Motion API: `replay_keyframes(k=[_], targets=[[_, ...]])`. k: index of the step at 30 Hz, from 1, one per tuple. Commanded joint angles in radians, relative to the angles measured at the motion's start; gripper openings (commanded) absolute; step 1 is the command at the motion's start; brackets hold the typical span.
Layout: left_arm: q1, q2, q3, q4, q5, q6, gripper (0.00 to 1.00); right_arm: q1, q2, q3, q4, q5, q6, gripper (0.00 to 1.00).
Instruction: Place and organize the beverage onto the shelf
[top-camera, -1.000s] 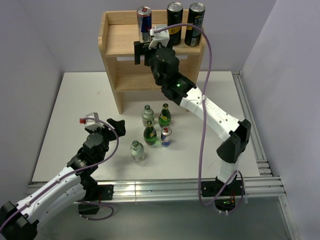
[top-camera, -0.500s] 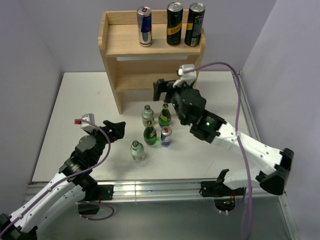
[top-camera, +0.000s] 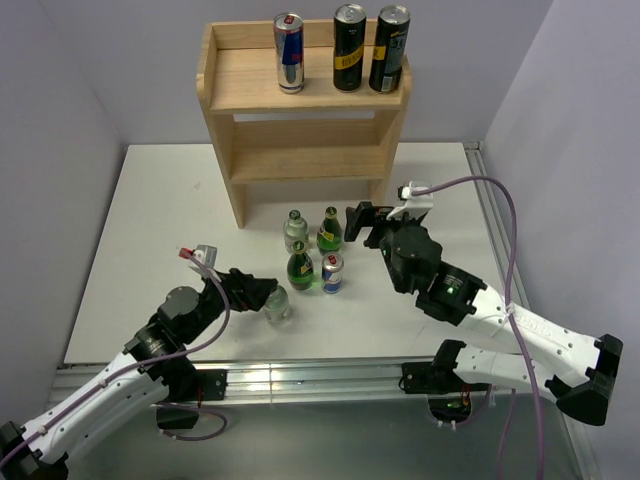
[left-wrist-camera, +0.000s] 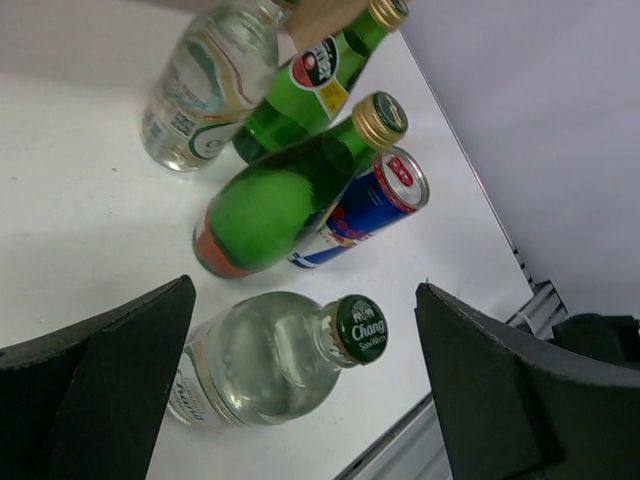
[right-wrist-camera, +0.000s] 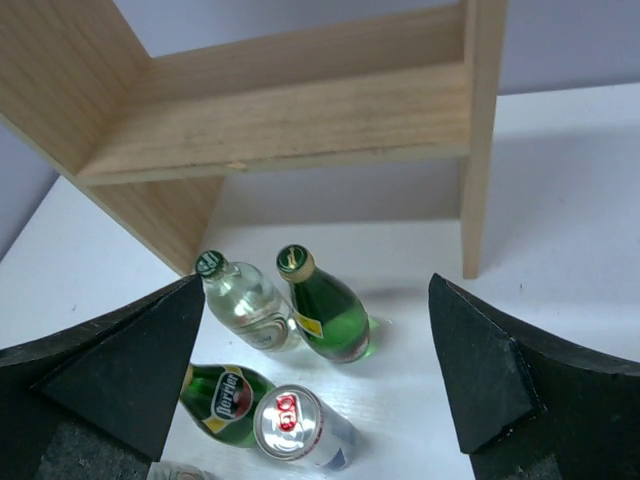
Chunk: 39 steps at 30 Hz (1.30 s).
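Wooden shelf (top-camera: 300, 110) stands at twelve o'clock on the white surface (top-camera: 160, 220), three cans (top-camera: 349, 47) lining its upper board. At seven o'clock the left fingers (top-camera: 243, 281) and at three o'clock the right fingers (top-camera: 356, 222) both gape, holding nothing. Left wrist: a clear Chang bottle (left-wrist-camera: 260, 360) stands between the spread fingers. Right wrist: open fingers frame bottles (right-wrist-camera: 330, 315) and a small can (right-wrist-camera: 295, 425), the shelf at twelve o'clock.

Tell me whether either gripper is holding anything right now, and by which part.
Nothing is held. The left gripper is open, its fingers either side of the clear Chang bottle, not closed on it; the right gripper is open and empty.
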Motion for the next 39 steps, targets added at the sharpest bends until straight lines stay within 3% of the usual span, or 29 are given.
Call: replay_keyframes(k=[1, 8, 15, 20, 27, 31, 34, 39], targets=[[-0.029, 0.027, 0.002, 0.068, 0.038, 0.029, 0.99, 0.007, -0.044, -0.026, -0.011, 0.055, 0.041, 1.0], [-0.062, 0.128, -0.004, 0.126, 0.013, 0.039, 0.99, 0.007, -0.07, -0.07, -0.015, 0.072, 0.047, 1.0], [-0.147, 0.315, -0.021, 0.234, -0.111, 0.012, 0.99, 0.004, -0.092, -0.099, -0.01, 0.08, 0.048, 1.0], [-0.254, 0.433, -0.032, 0.281, -0.385, -0.1, 0.99, 0.004, -0.115, -0.127, -0.015, 0.081, 0.051, 1.0], [-0.417, 0.717, -0.049, 0.433, -0.72, -0.226, 0.99, 0.001, -0.144, -0.164, -0.028, 0.074, 0.062, 1.0], [-0.496, 0.887, 0.032, 0.378, -0.899, -0.38, 0.99, -0.002, -0.164, -0.191, -0.039, 0.067, 0.068, 1.0], [-0.546, 1.018, 0.12, 0.24, -1.014, -0.52, 0.99, -0.004, -0.176, -0.205, -0.044, 0.064, 0.073, 1.0], [-0.598, 1.194, 0.253, -0.189, -1.135, -0.851, 0.99, -0.008, -0.184, -0.224, -0.039, 0.057, 0.073, 1.0]])
